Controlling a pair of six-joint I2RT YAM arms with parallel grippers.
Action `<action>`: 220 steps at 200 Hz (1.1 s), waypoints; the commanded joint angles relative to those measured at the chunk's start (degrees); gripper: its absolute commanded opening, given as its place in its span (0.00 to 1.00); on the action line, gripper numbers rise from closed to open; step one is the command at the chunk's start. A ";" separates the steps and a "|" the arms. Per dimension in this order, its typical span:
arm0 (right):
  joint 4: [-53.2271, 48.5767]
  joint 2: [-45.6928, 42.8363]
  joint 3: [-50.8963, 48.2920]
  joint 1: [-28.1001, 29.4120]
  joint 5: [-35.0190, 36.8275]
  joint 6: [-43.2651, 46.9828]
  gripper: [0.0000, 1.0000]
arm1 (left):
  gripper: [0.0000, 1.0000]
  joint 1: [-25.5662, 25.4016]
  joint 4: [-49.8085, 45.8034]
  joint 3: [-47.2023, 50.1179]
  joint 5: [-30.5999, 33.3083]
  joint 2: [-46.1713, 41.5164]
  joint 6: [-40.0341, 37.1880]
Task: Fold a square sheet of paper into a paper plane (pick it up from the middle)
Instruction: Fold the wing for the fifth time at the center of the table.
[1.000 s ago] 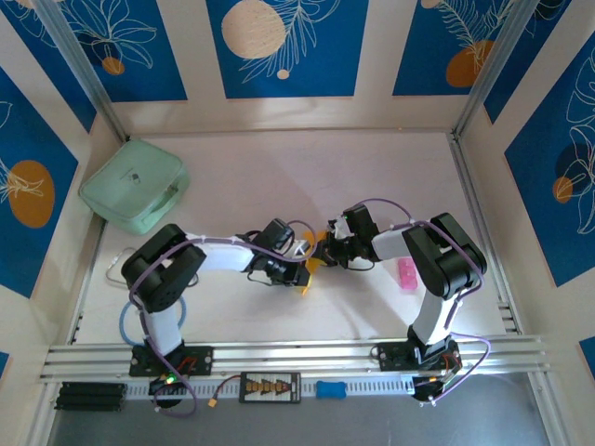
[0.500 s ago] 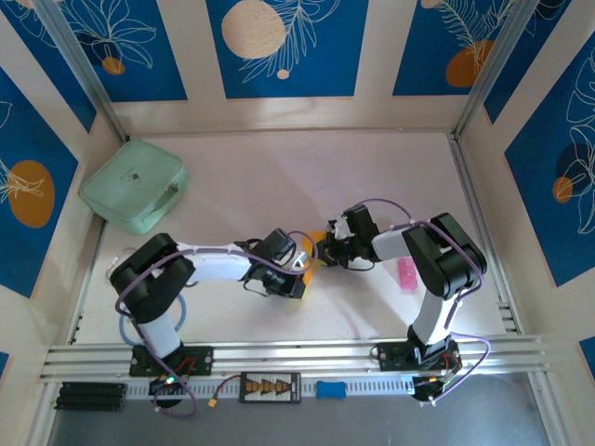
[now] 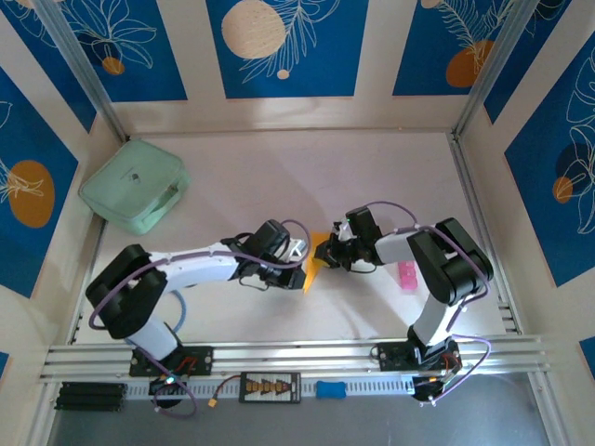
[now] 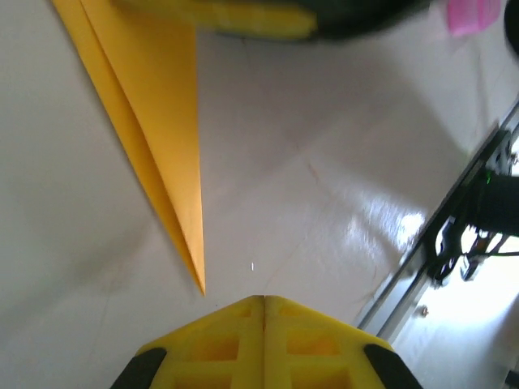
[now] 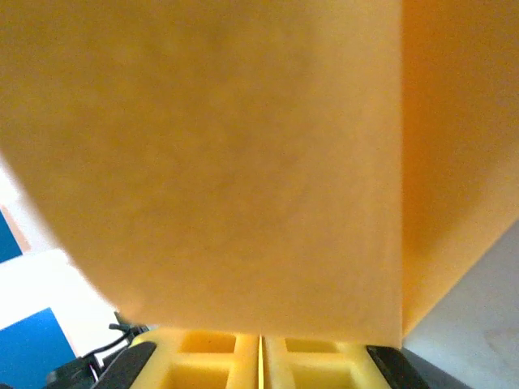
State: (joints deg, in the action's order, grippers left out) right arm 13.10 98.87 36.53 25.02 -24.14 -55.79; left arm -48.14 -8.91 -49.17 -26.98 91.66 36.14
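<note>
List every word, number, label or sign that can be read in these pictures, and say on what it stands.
No text can be read.
mint-green case: a small dark mark on its lid, too small to read.
black board at the near edge: orange marks, too small to read.
orange paper: plain, no print.

Twin arms, matching paint job
Left arm and right arm: white links, black joints, purple cables looped alongside; left gripper has yellow gridded fingers.

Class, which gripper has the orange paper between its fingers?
The right gripper: the paper sits in its shut grip; the left gripper is shut on nothing.
</note>
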 commanded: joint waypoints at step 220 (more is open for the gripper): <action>-13.82 -10.79 0.97 -3.58 4.66 5.20 0.19 | 0.00 1.45 -1.11 -0.76 -0.57 13.29 -3.48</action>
State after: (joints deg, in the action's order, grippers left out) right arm 6.28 93.21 35.57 24.38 -20.71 -57.17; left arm -47.24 -1.26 -52.27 -27.11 104.75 37.63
